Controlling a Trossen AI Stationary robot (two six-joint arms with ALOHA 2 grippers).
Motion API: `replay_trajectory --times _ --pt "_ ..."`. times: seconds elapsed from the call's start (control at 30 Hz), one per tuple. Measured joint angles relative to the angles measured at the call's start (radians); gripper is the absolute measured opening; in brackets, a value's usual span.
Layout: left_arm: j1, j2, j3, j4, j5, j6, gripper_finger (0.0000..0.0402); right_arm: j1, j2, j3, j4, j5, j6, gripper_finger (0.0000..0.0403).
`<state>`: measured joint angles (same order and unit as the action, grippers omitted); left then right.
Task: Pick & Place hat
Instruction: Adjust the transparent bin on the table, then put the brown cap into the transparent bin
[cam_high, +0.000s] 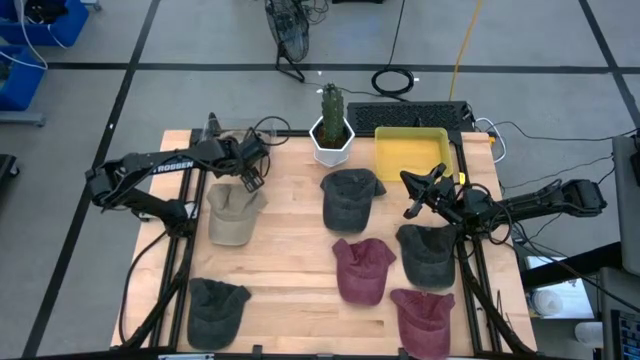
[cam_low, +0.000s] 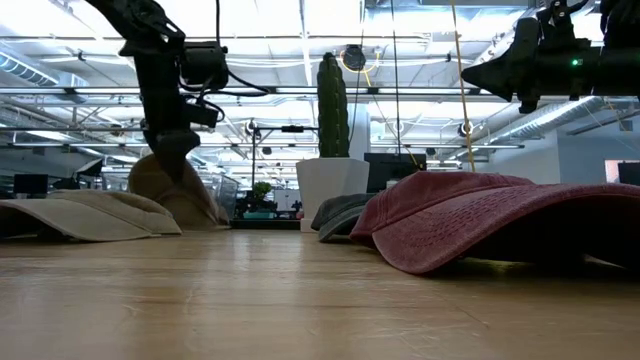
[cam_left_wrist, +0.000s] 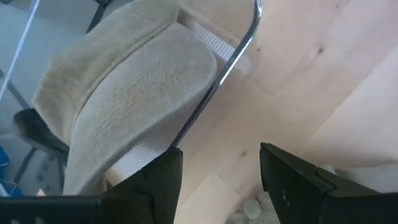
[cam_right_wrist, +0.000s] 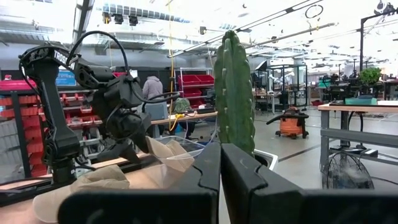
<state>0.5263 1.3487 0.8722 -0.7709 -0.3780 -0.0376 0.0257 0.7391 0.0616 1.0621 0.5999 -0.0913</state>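
Hat (cam_high: 232, 213) in beige lies well to the left of the cactus pot (cam_high: 331, 141). I see the left gripper (cam_high: 250, 180) over its upper edge, fingers apart, nothing held. Right gripper (cam_high: 412, 203) hangs right of the pot, fingers together, beside the yellow tray (cam_high: 410, 152).

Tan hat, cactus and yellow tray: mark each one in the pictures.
tan hat (cam_high: 229, 215): high view, on its crown, under the left gripper.
cactus (cam_high: 331, 104): high view, on its green stem above the white pot.
yellow tray (cam_high: 383, 165): high view, on its left rim.
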Motion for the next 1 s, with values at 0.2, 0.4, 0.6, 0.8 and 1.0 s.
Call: replay_trajectory --times 0.2,0.4,0.6,0.8,1.0 --pt "-0.048 0.000 0.000 -0.060 0.103 -0.041 0.0216 0.000 0.000 0.000 -0.001 0.000 -0.001 0.0004" --pt "-0.128 -0.002 0.000 -0.202 0.124 -0.079 0.0216 0.000 0.000 0.000 -0.001 0.000 -0.003 0.0004" --pt "-0.225 -0.036 0.000 -0.302 0.125 -0.144 0.0216 0.000 0.000 0.000 0.001 0.001 -0.003 0.0004" --pt "-0.324 -0.133 0.001 -0.301 0.140 -0.192 0.0216 0.000 0.000 0.000 0.004 0.001 -0.003 0.0004" --pt "-0.405 -0.213 0.001 -0.344 0.276 -0.233 0.0216 0.000 0.000 0.000 0.009 0.001 -0.003 0.0004"
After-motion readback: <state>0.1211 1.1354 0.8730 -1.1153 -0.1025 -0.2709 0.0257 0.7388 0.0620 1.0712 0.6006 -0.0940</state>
